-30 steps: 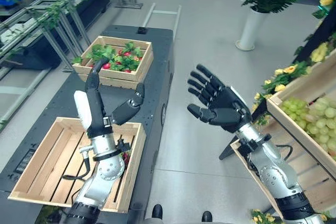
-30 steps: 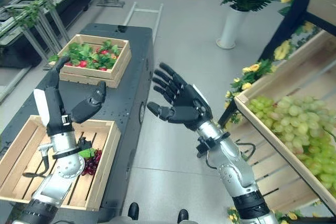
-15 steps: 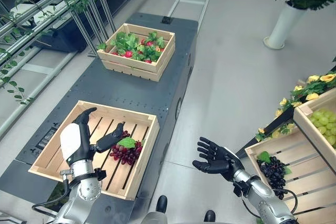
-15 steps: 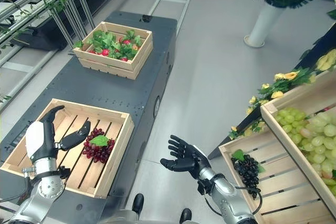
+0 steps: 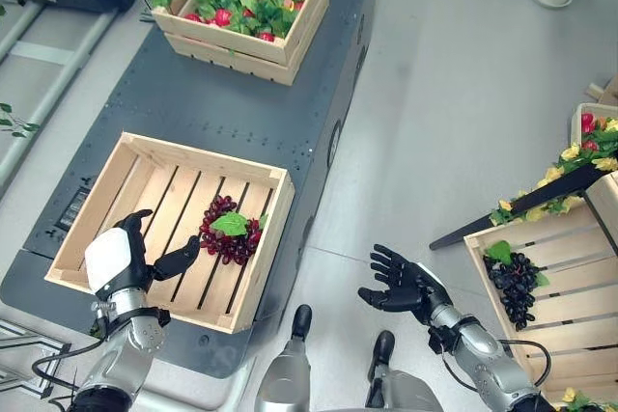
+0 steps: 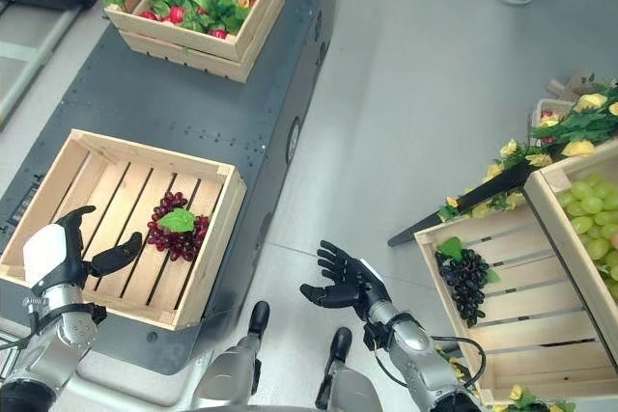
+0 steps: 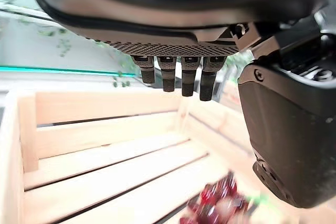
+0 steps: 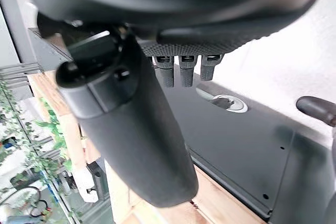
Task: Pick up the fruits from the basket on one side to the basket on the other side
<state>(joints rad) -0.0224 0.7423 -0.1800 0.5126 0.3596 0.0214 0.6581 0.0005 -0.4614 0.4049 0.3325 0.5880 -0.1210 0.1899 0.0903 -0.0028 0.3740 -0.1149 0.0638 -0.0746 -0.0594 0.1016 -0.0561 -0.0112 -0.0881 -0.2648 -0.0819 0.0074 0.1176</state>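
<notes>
A bunch of dark red grapes [image 5: 228,238] with a green leaf lies in the near wooden crate [image 5: 203,154] on the black table. My left hand [image 5: 121,262] hovers open over that crate's near left part, a short way from the bunch. Its wrist view shows straight fingers [image 7: 178,80] and the grapes [image 7: 220,205] beyond them. My right hand [image 5: 406,288] is open, palm facing left, over the floor between the table and a slatted crate [image 6: 521,267] on the right. That crate holds a black grape bunch [image 6: 466,282].
A far crate [image 5: 241,2] of red fruit and green leaves stands at the table's back. A tray of green grapes [image 6: 589,219] and yellow flowers [image 6: 579,137] sit at the right. Grey floor [image 5: 435,94] lies between the table and the right-hand stand.
The camera has tipped down. Both hands have dropped from chest height: the left to just above the near crate, the right to a little above table height, over the floor. Both stay open.
</notes>
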